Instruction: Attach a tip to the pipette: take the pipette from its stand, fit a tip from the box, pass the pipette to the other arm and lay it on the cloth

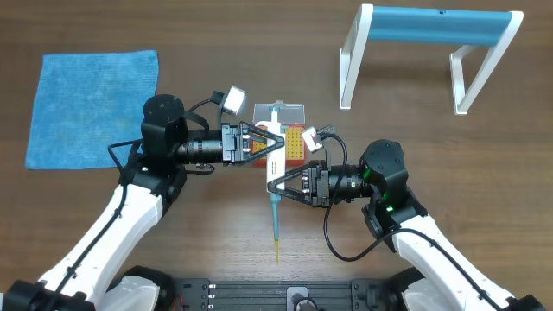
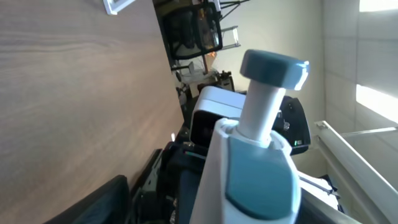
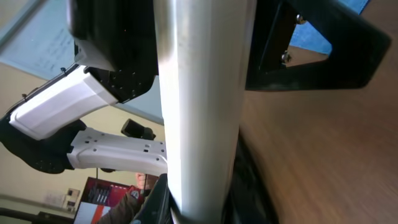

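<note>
Pipette (image 1: 275,162) sits mid-table with only the right claw gripping it. Left gripper (image 1: 278,142) is closing around the upper body under the blue plunger (image 2: 273,68). Right gripper (image 1: 271,183) is closed tight on the shaft lower down. Yellow tip (image 1: 277,250) is fitted. Tip box (image 1: 295,142) is just beside them, lid open, orange rack inside. Blue cloth (image 1: 91,108) lies well apart, left; stand (image 1: 432,26) far right.

Saw cloth (image 1: 91,108) at desk's (image 1: 216,52) far-left corner, stand (image 1: 432,24) at far-right corner, tip box (image 1: 295,142) mid-desk, pipette (image 1: 275,164) beside it, pointing at near edge.
</note>
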`<state>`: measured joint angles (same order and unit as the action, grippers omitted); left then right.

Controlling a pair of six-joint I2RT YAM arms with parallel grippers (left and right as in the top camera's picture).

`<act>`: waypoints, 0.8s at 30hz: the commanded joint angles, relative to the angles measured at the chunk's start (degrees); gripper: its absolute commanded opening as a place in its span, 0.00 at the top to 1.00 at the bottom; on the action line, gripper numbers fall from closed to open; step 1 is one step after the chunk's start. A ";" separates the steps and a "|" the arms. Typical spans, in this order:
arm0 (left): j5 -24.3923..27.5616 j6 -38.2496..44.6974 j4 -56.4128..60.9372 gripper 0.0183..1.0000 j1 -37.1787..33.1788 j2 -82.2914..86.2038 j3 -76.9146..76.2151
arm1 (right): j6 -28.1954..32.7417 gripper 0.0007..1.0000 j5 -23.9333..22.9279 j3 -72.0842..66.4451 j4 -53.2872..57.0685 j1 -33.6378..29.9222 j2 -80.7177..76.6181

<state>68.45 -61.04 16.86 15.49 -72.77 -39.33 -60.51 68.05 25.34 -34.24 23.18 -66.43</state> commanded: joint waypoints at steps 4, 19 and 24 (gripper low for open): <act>-2.78 1.55 0.66 0.29 0.35 -0.46 -1.51 | 1.29 0.93 -0.13 0.72 -0.52 -0.22 -1.49; -3.56 1.55 0.76 0.99 0.39 -0.46 -1.51 | 1.27 0.93 -1.01 0.72 -2.51 -0.22 -3.06; -3.98 1.53 0.76 0.99 0.42 -0.46 -1.51 | 1.25 0.93 -0.94 0.72 -2.69 -0.09 -3.06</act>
<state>65.58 -56.58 18.00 15.44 -73.06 -39.48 -61.89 67.85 25.56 -35.97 22.87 -69.28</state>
